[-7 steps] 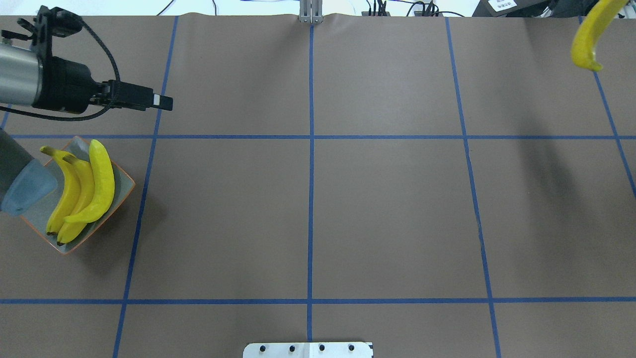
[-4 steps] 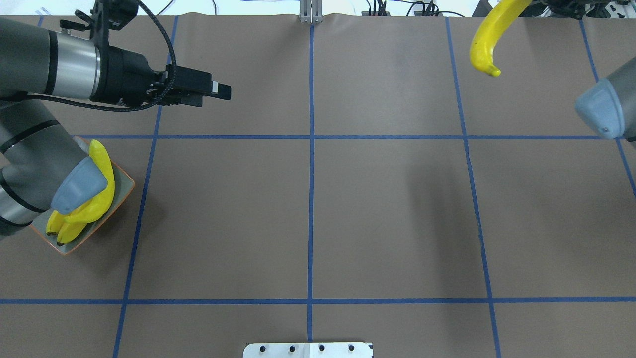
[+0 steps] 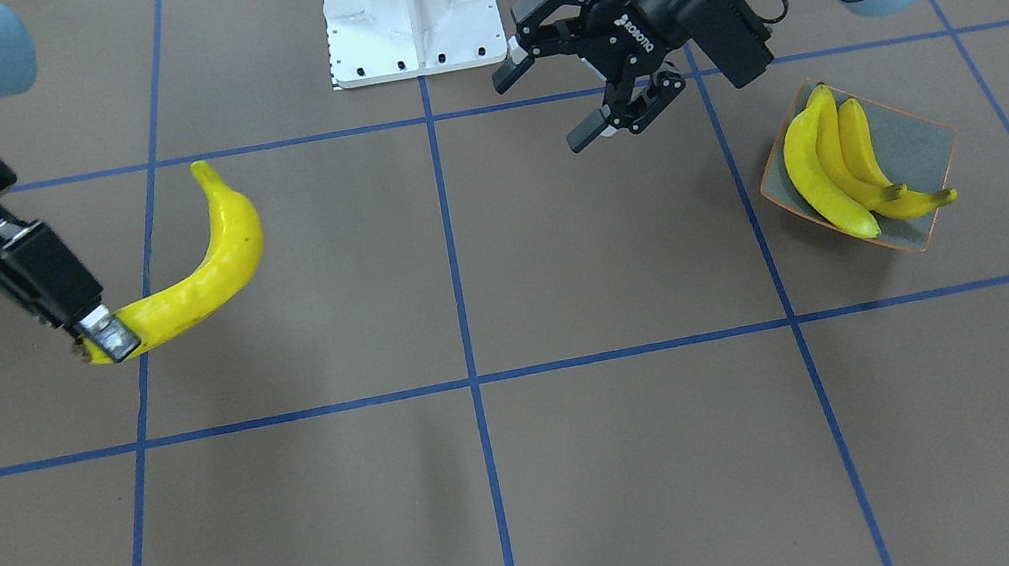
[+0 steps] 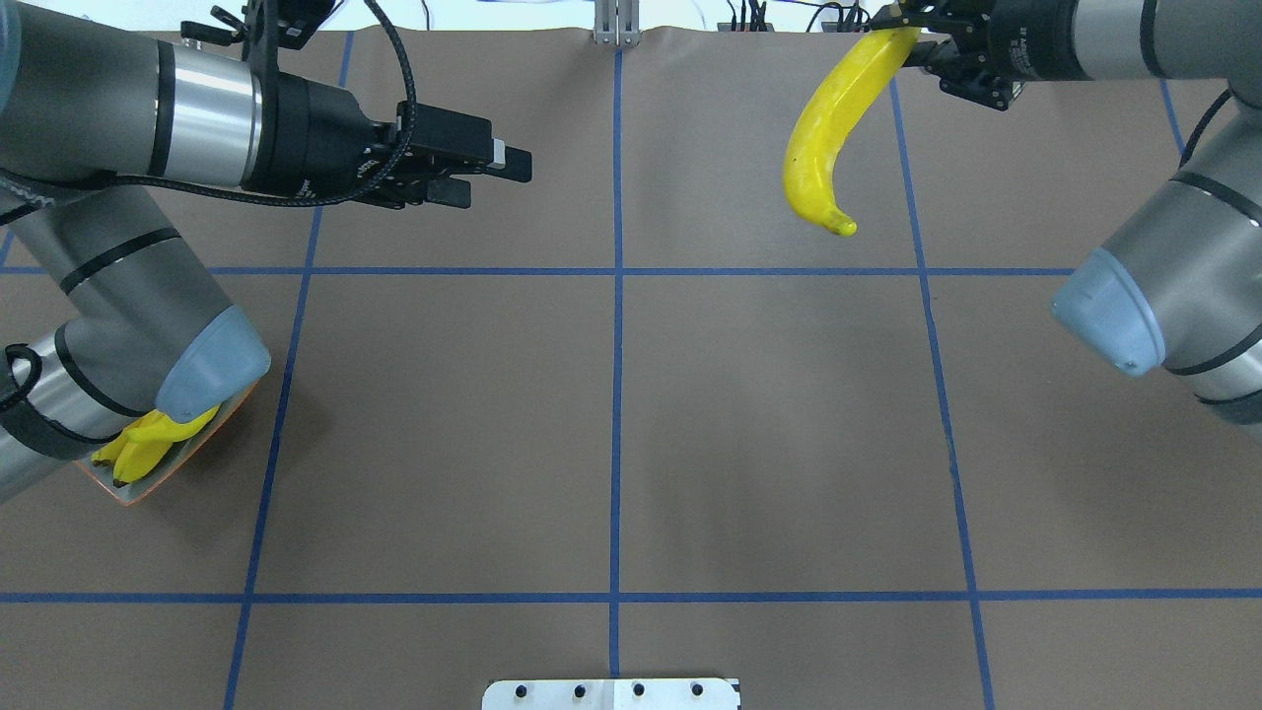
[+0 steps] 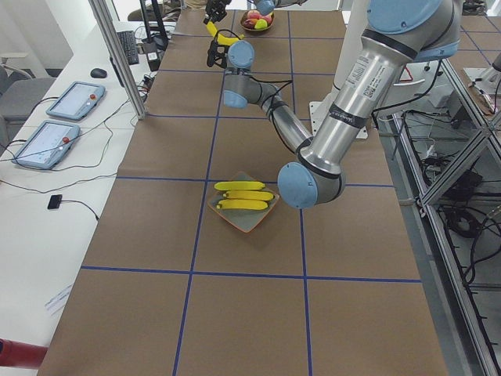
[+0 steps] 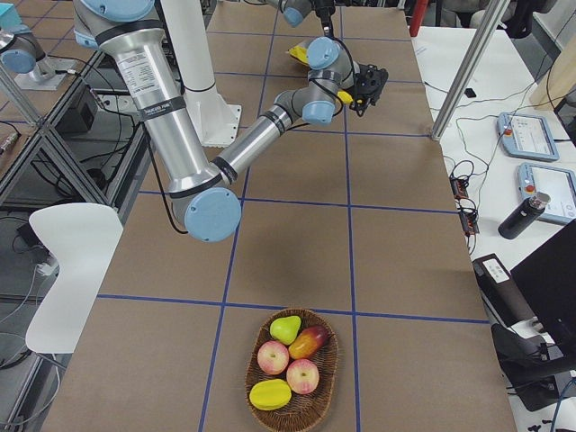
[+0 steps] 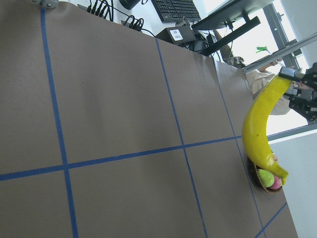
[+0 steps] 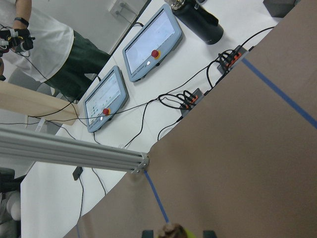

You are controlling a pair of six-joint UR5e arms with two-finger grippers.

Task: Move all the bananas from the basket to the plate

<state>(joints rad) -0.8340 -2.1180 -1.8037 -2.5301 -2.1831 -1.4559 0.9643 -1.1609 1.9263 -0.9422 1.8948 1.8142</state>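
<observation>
My right gripper is shut on the end of a yellow banana and holds it in the air; it also shows in the overhead view with the banana hanging from it. My left gripper is open and empty, off the table, facing that banana across a wide gap. The square grey-green plate with an orange rim holds three bananas. In the overhead view my left elbow covers most of the plate. The wicker basket holds other fruit and no banana that I can see.
The white robot base stands at the table's near edge. An aluminium post rises at the far edge. Teach pendants and cables lie beyond it, and an operator stands there.
My right arm has carried the banana leftward toward the table's middle. My left arm has reached rightward toward it, and its elbow now covers most of the plate.
</observation>
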